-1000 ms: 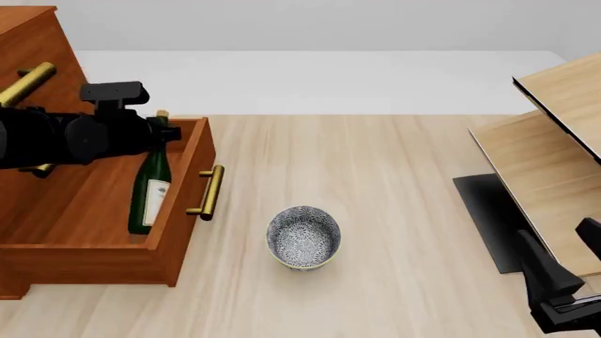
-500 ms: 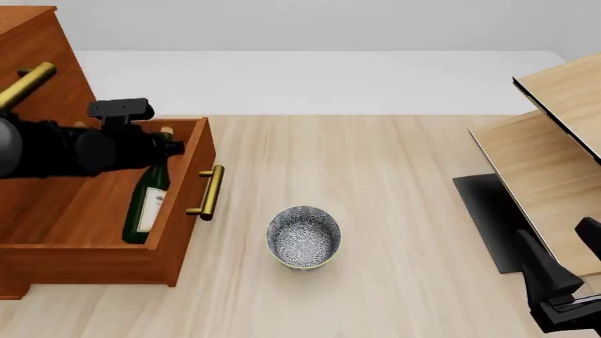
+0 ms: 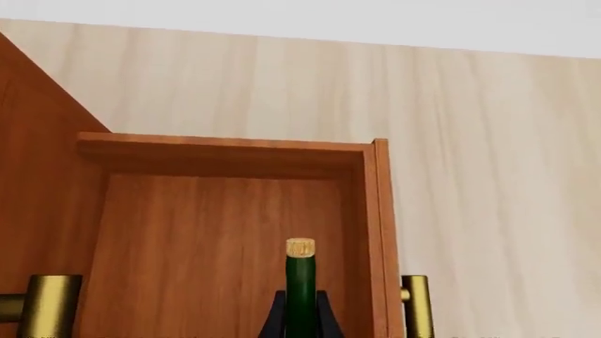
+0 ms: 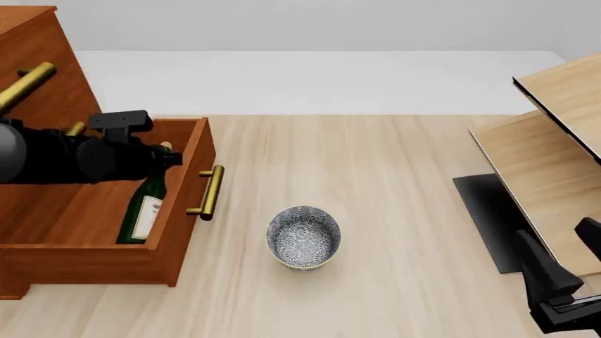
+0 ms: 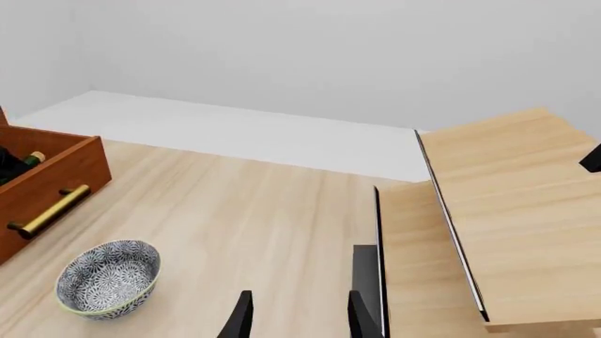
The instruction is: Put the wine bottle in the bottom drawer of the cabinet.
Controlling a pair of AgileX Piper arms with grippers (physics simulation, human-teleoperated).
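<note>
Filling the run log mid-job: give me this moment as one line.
left gripper: shut on wine bottle neck | bottle: tilted inside open bottom drawer | right gripper: open, idle | bowl: on table

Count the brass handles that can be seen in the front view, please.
3: one on the bottom drawer front, one high on the cabinet, one partly hidden behind the left arm. More may be hidden.
</note>
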